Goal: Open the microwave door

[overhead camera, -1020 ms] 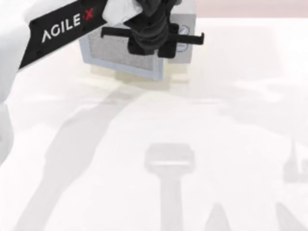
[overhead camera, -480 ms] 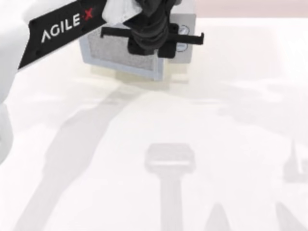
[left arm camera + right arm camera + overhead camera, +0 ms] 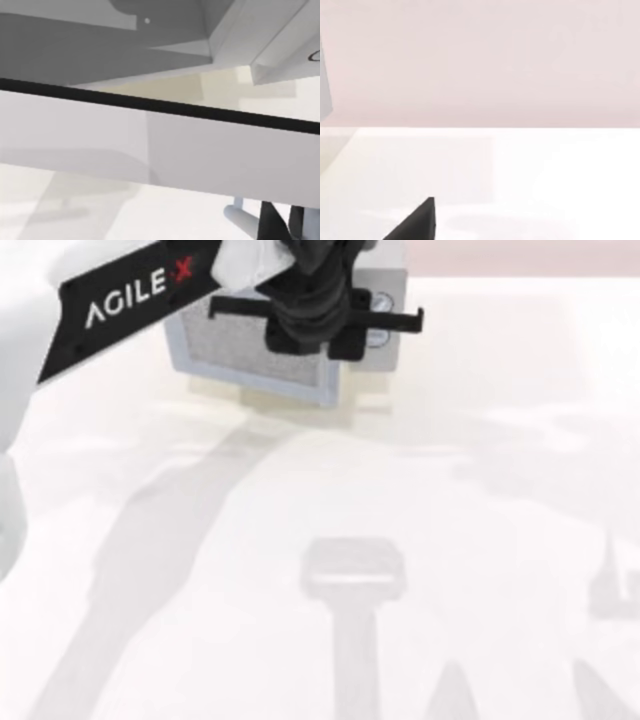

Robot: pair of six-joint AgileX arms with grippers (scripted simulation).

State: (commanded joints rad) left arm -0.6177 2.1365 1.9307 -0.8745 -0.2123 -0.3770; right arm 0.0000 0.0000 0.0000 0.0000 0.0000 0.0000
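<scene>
Left gripper (image 3: 340,340): at the door's handle edge; grip state cannot be told.
Microwave door (image 3: 250,350): just beneath it, slightly ajar.
Microwave (image 3: 385,285): behind it.

The worktop (image 3: 480,540) is white and smooth, and it fills almost the whole top view. Soft grey shadows (image 3: 352,580) lie across it, one long and slanted at the left side, others near the lower edge. Behind the far edge of the worktop stands a pale pink wall (image 3: 480,60).
</scene>
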